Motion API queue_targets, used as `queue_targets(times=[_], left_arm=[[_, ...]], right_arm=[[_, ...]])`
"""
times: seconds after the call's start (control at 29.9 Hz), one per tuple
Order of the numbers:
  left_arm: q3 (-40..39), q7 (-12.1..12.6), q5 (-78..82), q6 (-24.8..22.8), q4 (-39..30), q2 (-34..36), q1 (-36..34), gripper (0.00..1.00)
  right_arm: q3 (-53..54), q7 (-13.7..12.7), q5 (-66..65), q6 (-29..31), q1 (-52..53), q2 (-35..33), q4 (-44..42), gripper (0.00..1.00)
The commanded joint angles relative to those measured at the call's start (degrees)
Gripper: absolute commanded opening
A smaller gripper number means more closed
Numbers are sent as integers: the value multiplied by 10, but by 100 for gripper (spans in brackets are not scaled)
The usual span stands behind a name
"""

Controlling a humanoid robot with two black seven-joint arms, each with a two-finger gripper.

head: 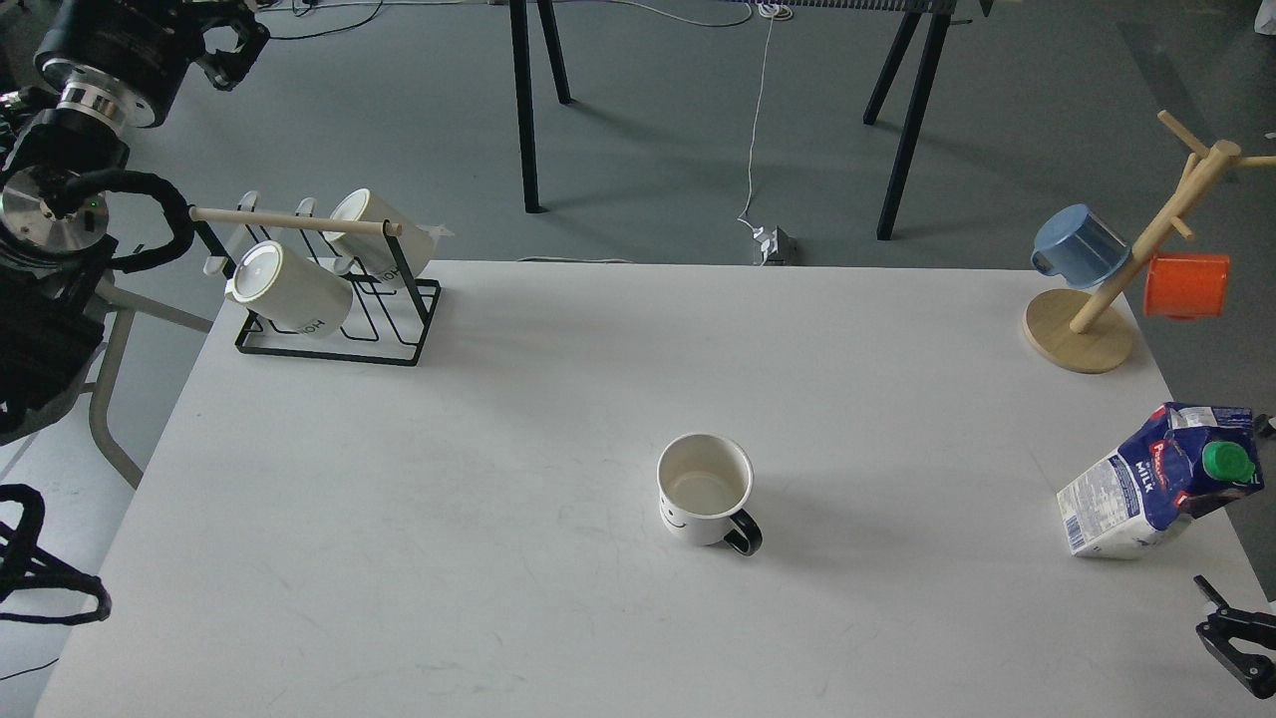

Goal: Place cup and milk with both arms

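Observation:
The cup (705, 489), a white mug with a black handle and a small smiley face, stands upright and empty near the middle of the white table (498, 449). The milk (1161, 481), a dark blue and white carton with a green cap, stands near the right edge. My left gripper (227, 38) is high at the top left, beyond the table and far from both; its fingers are dark and cut off. My right gripper (1234, 638) just enters at the bottom right corner, below the milk and apart from it. It holds nothing that I can see.
A black wire rack (334, 319) with two white lettered mugs stands at the back left. A wooden mug tree (1082, 334) with a blue cup (1079, 246) and an orange cup (1186, 285) stands at the back right. Black table legs and cables are on the floor behind.

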Motion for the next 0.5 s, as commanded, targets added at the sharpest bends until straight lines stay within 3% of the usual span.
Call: queue_targets(times=[0.0,0.47], left_arm=[[1,0,0,2,-1,-2,1,100],[1,1,0,9,-1,1,1,100]], right_arm=[[1,0,-14,0,-1,31,8,100],[34,1,-18,0,-2,51,24,100]])
